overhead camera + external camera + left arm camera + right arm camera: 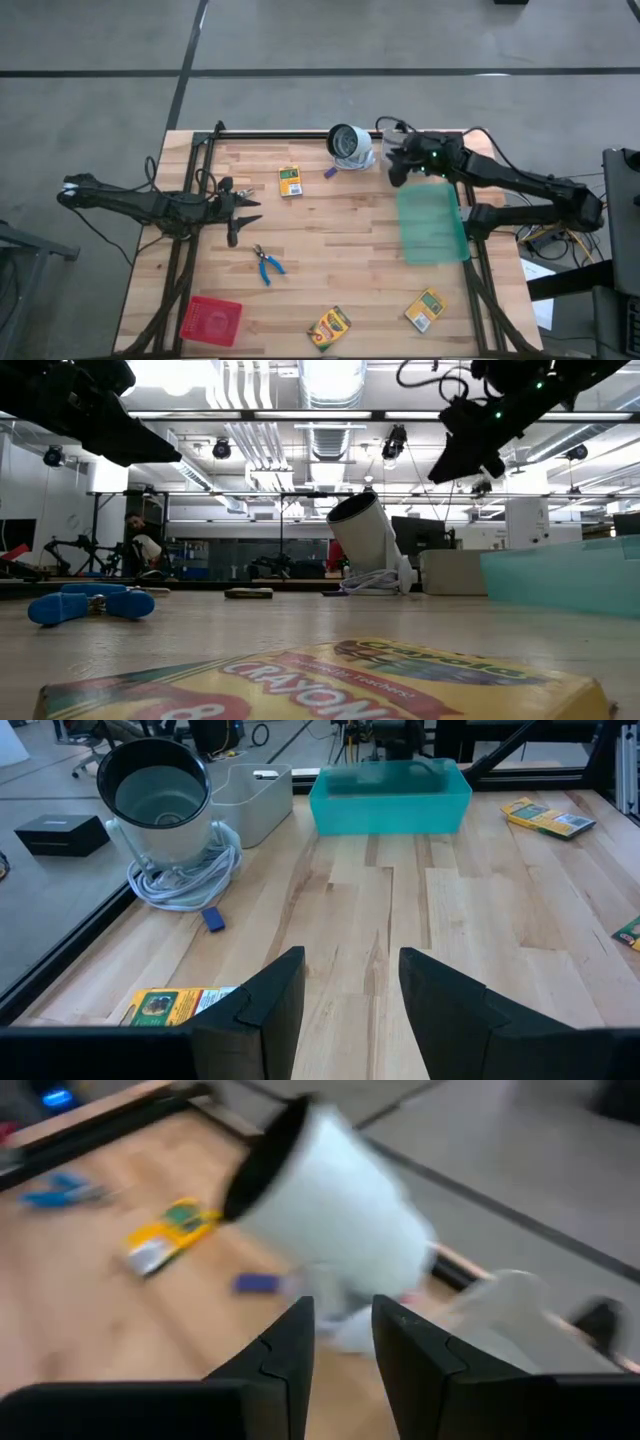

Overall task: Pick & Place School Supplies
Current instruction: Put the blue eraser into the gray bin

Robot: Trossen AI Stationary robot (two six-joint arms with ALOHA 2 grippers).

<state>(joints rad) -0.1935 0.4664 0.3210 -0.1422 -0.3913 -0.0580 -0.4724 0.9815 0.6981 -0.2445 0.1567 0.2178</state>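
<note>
Three yellow-and-green crayon boxes lie flat on the wooden table: one at the far middle [290,181], two near the front edge [329,327] [425,309]. Blue-handled pliers [266,264] lie left of centre. A small purple piece [329,172] lies beside the white-grey round object [350,145]. My right gripper [342,1342] hovers above the table just right of that object, its fingers a little apart with nothing between them. My left gripper [350,1000] stands open over the table's left part, near the far crayon box [180,1003].
A translucent green bin [432,222] stands on the table's right side under my right arm. A red tray [211,320] sits at the front left corner. A white bin [250,795] stands beside the round object, whose cable is coiled at its base [185,880].
</note>
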